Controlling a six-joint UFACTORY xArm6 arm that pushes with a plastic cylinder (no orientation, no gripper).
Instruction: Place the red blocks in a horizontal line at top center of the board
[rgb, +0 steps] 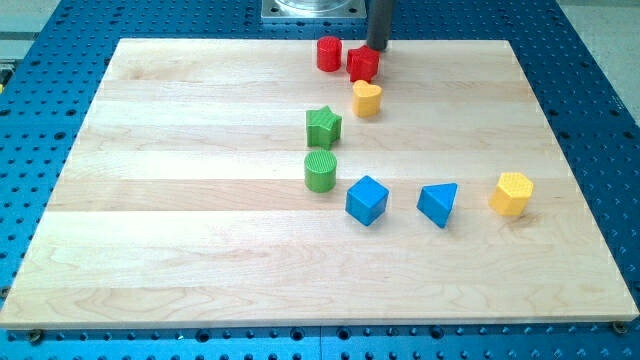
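A red cylinder (329, 53) stands near the board's top edge, at centre. A second red block (363, 65), angular in shape, sits just to its right, a small gap between them. My tip (376, 47) is at the top right of the second red block, touching or nearly touching it. The rod comes down from the view's top.
A yellow heart block (367, 99) lies just below the second red block. A green star (323, 126) and green cylinder (320, 171) sit mid-board. A blue cube (366, 200), blue triangular block (438, 204) and yellow hexagonal block (511, 193) lie lower right. The wooden board (180, 220) rests on a blue perforated table.
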